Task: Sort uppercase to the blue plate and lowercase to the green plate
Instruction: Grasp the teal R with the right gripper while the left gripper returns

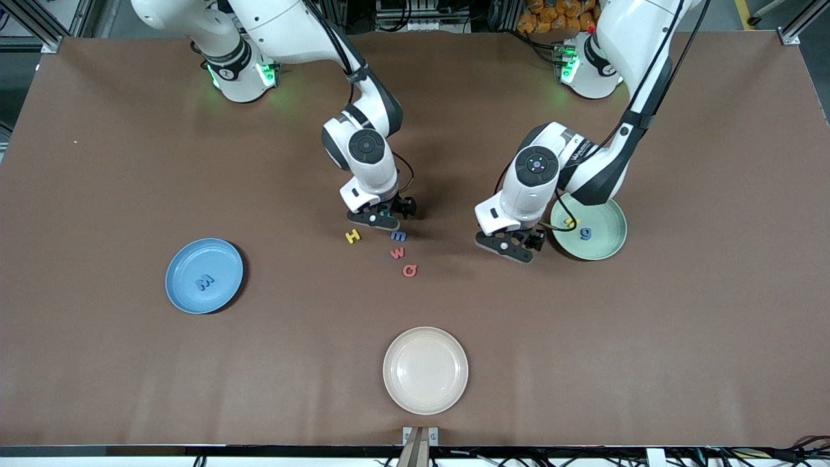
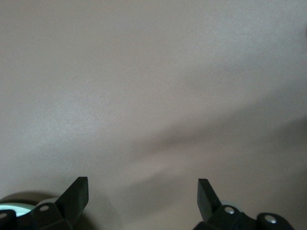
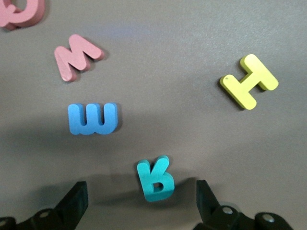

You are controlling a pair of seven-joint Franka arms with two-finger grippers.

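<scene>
Your right claw (image 3: 139,201) hangs wide open, empty, over the green R (image 3: 155,178); the blue m (image 3: 92,119) beside it could get nudged. Your left claw (image 1: 507,246) waits open, empty, beside the green plate (image 1: 609,246).

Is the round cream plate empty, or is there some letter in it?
Empty: the round cream plate shows only its bare inner surface in the front view.

Even overhead light, soft shadows under both arms on the table (image 1: 130,162); the left wrist view is hazy.
</scene>
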